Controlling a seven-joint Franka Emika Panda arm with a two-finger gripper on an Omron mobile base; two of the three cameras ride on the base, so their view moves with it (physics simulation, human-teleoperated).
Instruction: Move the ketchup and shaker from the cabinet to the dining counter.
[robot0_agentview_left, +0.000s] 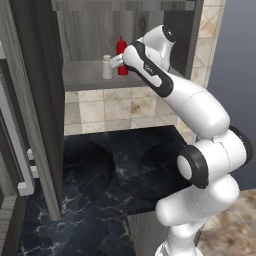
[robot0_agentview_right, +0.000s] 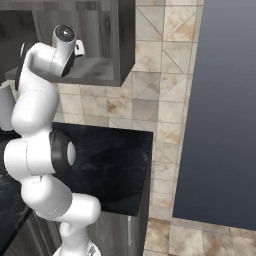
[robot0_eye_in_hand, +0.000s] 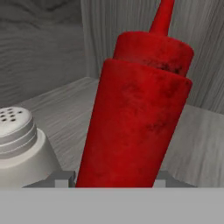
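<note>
Two jaws either side of the ketchup (robot0_eye_in_hand: 135, 113), hold unclear (shaker (robot0_eye_in_hand: 19, 148) just beside, cabinet shelf (robot0_agentview_left: 85, 75))

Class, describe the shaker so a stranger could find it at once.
Look into the open cabinet above the tiled wall. On its shelf, left of the ketchup, stands the shaker. It is the short pale one with a holed cap; its neighbour is tall and red.

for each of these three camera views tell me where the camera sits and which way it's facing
Left base view: behind the arm's left, facing the open cabinet; arm at right reaches the ketchup beside the shaker.
Right base view: behind the arm's right, facing the cabinet and dark counter; arm at left.
Hand view: on the hand, facing ketchup and shaker; fingertips flank the ketchup.
Shared: base views share cabinet and counter.
</note>
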